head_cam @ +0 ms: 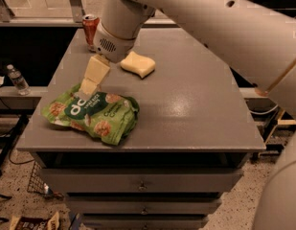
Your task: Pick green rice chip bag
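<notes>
The green rice chip bag (97,115) lies crinkled on the front left of the grey table top (195,104), with its dark-green band of white lettering facing up. My gripper (88,87) hangs from the large white arm (119,20) and points down at the bag's far left edge, just above or touching it. The gripper covers a small part of the bag's far edge.
A pale yellow sponge (137,64) lies just right of the gripper behind the bag. A red soda can (90,28) stands at the table's back left corner. A water bottle (17,79) stands off the table to the left. Drawers (142,183) sit below the front edge.
</notes>
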`<action>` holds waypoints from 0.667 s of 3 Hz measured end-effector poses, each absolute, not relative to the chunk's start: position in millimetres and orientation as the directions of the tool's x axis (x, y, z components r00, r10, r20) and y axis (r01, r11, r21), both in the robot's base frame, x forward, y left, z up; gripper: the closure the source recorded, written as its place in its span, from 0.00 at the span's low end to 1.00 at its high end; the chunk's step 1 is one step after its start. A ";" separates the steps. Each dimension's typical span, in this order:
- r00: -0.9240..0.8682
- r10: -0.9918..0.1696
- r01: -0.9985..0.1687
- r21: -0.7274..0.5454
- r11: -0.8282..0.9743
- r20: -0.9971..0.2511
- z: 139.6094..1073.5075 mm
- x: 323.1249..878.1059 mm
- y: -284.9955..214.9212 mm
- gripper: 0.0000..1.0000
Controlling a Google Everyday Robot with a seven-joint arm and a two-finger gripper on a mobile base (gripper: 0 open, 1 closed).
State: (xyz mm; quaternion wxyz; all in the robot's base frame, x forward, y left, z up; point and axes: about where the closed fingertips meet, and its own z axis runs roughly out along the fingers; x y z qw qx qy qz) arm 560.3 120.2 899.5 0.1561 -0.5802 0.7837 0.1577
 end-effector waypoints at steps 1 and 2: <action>-0.321 -0.851 -0.946 0.104 0.306 -0.416 887.0 552.3 134.7 0.00; -0.361 -0.860 -0.933 0.122 0.340 -0.361 875.1 546.7 145.4 0.00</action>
